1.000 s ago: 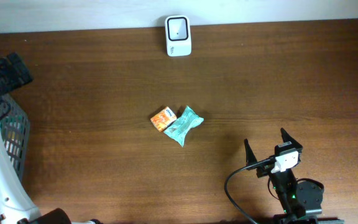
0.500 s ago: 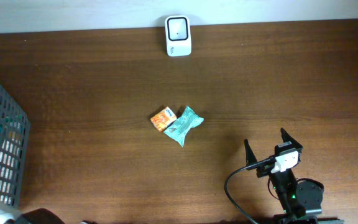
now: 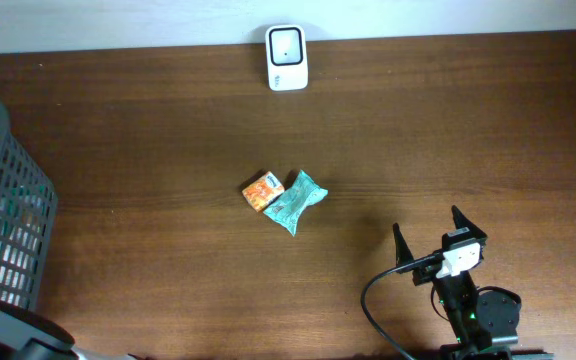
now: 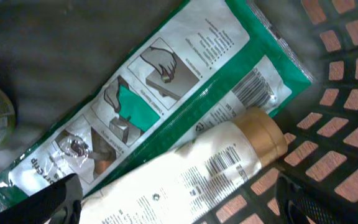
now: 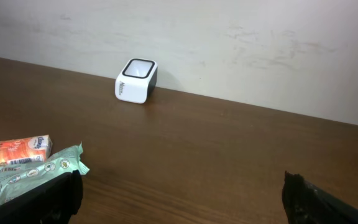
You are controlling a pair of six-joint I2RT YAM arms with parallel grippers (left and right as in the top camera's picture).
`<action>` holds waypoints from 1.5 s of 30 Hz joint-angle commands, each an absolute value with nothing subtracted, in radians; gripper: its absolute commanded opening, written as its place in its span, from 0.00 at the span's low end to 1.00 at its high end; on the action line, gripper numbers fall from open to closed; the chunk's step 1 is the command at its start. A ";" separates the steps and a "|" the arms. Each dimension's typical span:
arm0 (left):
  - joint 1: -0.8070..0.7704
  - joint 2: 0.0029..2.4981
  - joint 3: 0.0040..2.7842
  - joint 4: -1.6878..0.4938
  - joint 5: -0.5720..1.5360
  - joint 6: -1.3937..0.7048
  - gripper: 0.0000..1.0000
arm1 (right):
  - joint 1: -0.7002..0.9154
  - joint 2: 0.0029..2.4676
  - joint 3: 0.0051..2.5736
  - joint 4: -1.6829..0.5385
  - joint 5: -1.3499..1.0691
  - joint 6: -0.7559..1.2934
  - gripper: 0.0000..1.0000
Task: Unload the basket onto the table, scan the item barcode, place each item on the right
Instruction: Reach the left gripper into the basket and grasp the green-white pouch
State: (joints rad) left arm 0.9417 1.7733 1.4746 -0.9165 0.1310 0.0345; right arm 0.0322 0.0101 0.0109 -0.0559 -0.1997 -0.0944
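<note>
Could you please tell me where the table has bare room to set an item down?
The table is bare between the scanner and the orange box, and across the right side beyond the right gripper. The stretch between the basket and the box is free too. Crowded: the centre, where the teal packet touches the box.

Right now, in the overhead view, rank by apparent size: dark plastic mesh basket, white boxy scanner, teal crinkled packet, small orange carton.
dark plastic mesh basket
white boxy scanner and teal crinkled packet, too alike to rank
small orange carton

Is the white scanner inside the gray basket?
No, the white scanner stands on the table near the wall, well away from the basket.
</note>
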 commanded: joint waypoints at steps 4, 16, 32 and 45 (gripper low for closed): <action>0.935 1.782 1.470 -0.904 0.131 0.054 0.96 | 0.026 0.004 0.006 -0.061 -0.202 -0.097 0.99; 0.921 1.568 1.477 -0.894 0.199 0.027 0.97 | 0.026 0.003 0.006 -0.061 -0.202 -0.097 0.98; 0.912 1.557 1.476 -0.912 0.085 0.039 0.98 | 0.026 0.003 0.006 -0.061 -0.202 -0.097 0.98; 0.913 1.780 1.472 -0.917 0.083 0.340 0.85 | 0.026 0.003 0.006 -0.061 -0.202 -0.097 0.98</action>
State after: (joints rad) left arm 0.9165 1.7191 1.4719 -0.9302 0.0750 0.2554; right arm 0.0322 0.0101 0.0109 -0.0559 -0.1997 -0.0940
